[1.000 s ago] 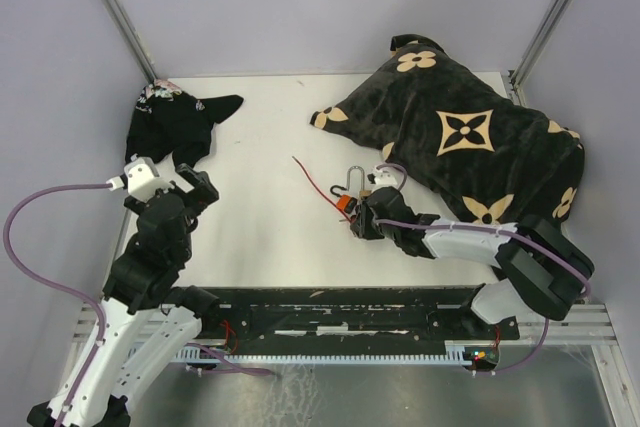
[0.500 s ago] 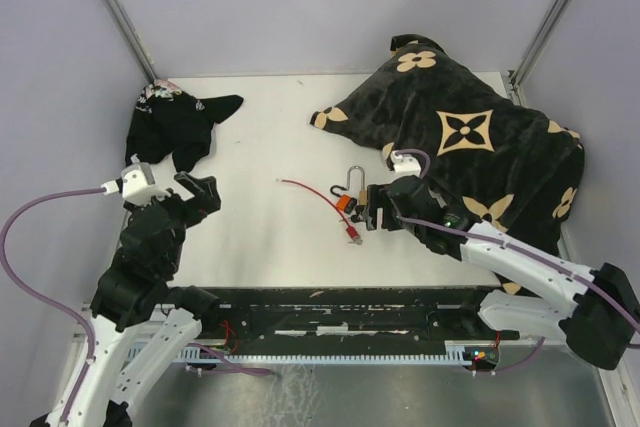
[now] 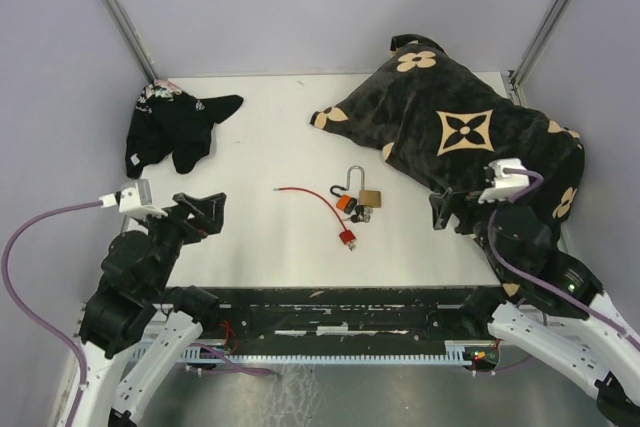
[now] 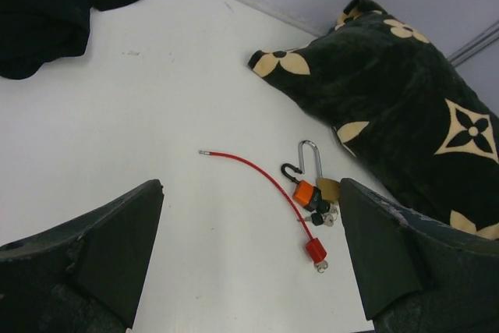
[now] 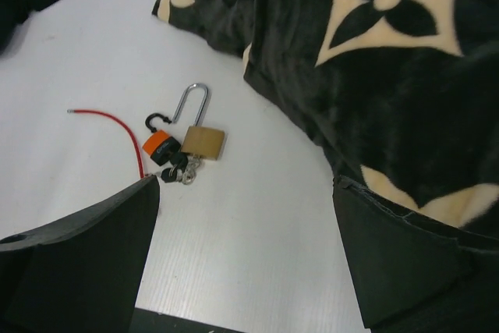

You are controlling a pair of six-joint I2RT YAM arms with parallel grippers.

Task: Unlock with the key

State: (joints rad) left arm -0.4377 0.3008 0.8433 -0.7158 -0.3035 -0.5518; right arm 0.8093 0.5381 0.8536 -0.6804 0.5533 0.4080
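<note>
Brass padlock (image 3: 370, 196) lies on the desk (image 3: 260, 137) just left of the patterned cushion (image 3: 470, 137), shackle raised, one leg apparently clear of the body. Key bunch (image 3: 362, 215) touches its near side, beside a red cable (image 3: 312, 197). Right end effector (image 5: 245, 185), at the lock a second ago, has let go and withdrawn toward the cushion, jaws wide, empty. Left end effector (image 4: 251, 186) likewise wide, empty, well apart. Judgement: unlocking appears complete. No legible writing; the cushion bears flower motifs only

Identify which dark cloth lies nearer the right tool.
The blanket with tan flower motifs, on the right; the black garment sits in the far-left corner.
</note>
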